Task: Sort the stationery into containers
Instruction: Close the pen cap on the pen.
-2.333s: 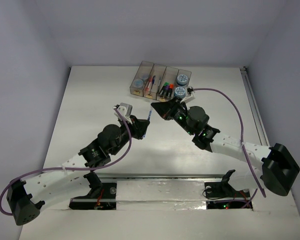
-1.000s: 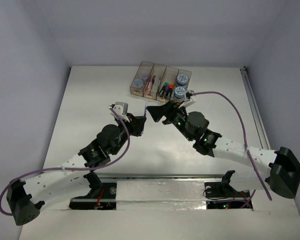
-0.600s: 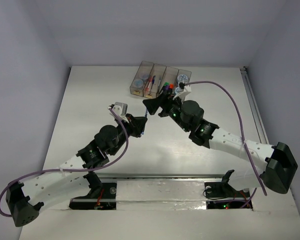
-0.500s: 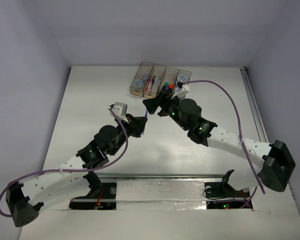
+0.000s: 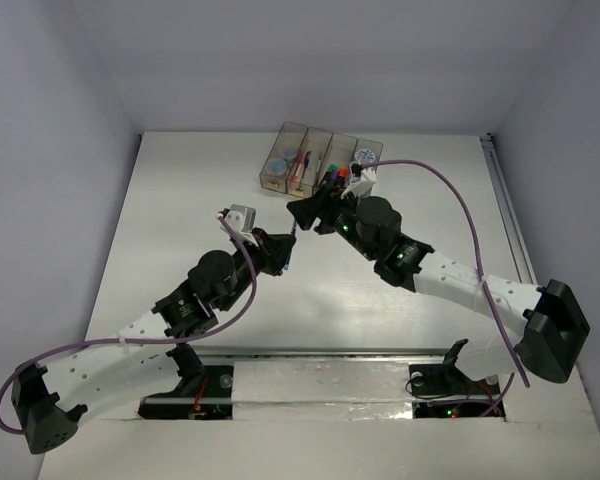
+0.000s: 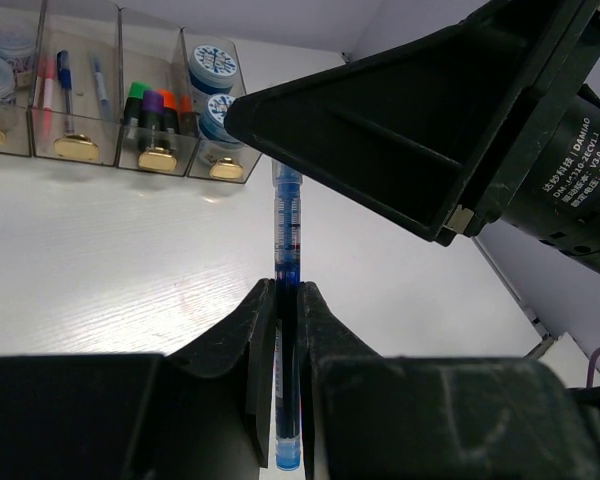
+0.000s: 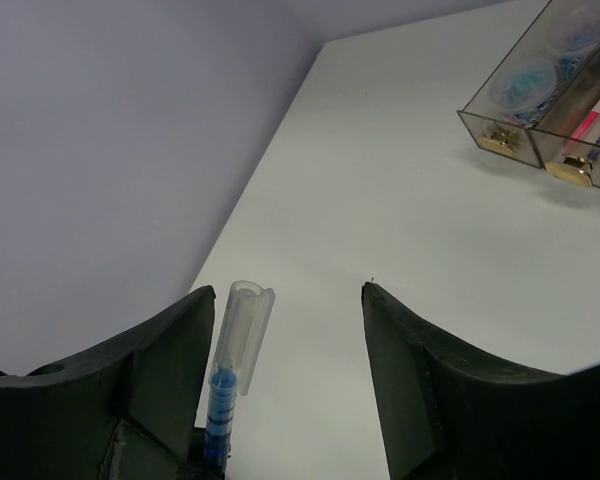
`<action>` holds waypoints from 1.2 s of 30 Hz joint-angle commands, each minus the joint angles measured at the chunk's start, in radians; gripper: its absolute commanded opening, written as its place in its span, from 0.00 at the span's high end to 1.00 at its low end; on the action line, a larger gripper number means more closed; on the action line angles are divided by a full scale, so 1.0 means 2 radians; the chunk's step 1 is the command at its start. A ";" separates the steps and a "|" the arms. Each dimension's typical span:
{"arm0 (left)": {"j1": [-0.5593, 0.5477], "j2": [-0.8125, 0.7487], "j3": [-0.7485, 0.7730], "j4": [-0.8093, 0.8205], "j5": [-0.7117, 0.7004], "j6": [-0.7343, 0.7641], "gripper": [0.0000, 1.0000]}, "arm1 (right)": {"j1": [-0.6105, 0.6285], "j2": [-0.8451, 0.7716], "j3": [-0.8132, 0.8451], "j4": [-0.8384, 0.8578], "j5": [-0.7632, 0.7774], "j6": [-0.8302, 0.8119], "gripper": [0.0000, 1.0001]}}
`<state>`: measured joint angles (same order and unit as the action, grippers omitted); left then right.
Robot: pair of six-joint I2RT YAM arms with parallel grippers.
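Note:
My left gripper [image 6: 287, 290] is shut on a thin blue pen [image 6: 287, 230] that points up and away toward the containers [image 6: 76, 148]. Its clear-capped end [image 7: 242, 325] stands between the jaws of my open right gripper [image 7: 288, 290], close to the left finger and touching neither. From above, both grippers meet over the table's middle around the pen [image 5: 293, 237]. The four bins [image 5: 272, 184] at the back hold round lidded jars, highlighters [image 6: 152, 105] and pens [image 6: 65, 75].
White enclosure walls stand on three sides of the table. A metal rail [image 5: 507, 215] runs along the right edge. Purple cables [image 5: 450, 195] arc over both arms. The arm bases [image 5: 320, 385] sit at the near edge.
My right gripper has opened and turned a little by the pen's capped end, which now stands between its jaws. The left gripper keeps hold of the pen and has barely moved.

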<state>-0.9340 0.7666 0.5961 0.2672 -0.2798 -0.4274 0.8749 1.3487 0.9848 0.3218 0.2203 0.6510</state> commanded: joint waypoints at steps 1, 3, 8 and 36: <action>0.001 -0.002 0.003 0.034 0.006 0.005 1.00 | -0.002 -0.002 0.016 0.023 -0.002 -0.005 0.34; 0.001 -0.002 0.003 0.034 0.006 0.005 1.00 | -0.002 -0.006 0.013 0.029 -0.001 -0.005 0.37; 0.001 0.001 0.003 0.034 0.008 0.005 1.00 | -0.002 -0.012 0.007 0.038 0.000 -0.006 0.50; 0.001 0.015 0.008 0.080 -0.047 0.009 1.00 | -0.002 -0.032 -0.067 0.124 -0.018 0.078 0.98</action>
<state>-0.9401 0.7834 0.5961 0.2924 -0.2947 -0.4271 0.8711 1.3178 0.8845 0.4767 0.1806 0.7414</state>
